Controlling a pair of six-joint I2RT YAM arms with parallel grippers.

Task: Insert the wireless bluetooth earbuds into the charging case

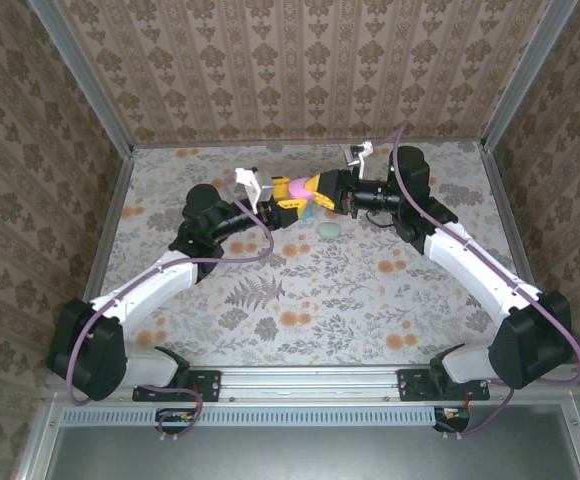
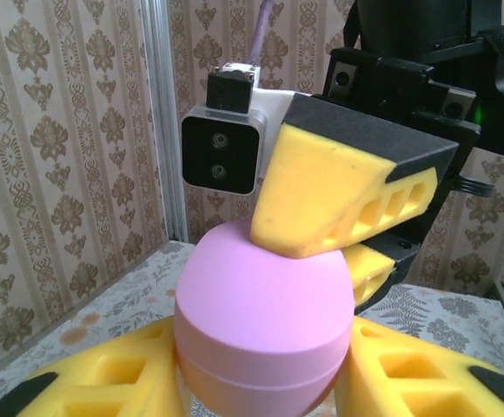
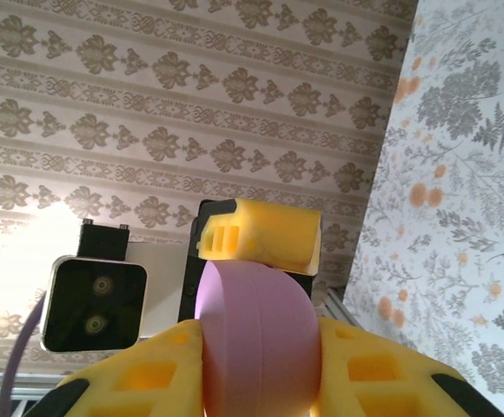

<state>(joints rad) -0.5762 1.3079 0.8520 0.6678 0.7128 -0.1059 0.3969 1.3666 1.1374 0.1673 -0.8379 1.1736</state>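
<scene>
Top view, pink case (image 1: 300, 187): it is held in the air above the far middle of the table (image 1: 370, 290), where the two arms meet nose to nose.
Top view, left jaws: they stand at the left side of the case and seem clenched on it.
Top view, right jaws: they stand at the right side, also against the case.
Top view, teal item (image 1: 328, 232): a small pastel thing lies on the table near the meeting point. We cannot tell if it is a bud or a second case.
Top view, earbuds: too small for us to tell here.
Left wrist view, pink case (image 2: 265, 304): the left jaws press its lower part from both sides, and its seam is shut.
Left wrist view, right jaws: one yellow finger (image 2: 339, 187) lies on the upper part, the other is behind the case.
Left wrist view, reason: we judge that one arm steadies the base so the other can lift the lid.
Right wrist view, pink case (image 3: 256, 339): the right jaws grasp it from both sides, and a left finger (image 3: 261, 234) touches its far end.
Right wrist view, progress: the case looks closed, so we think no bud can go in yet.
</scene>
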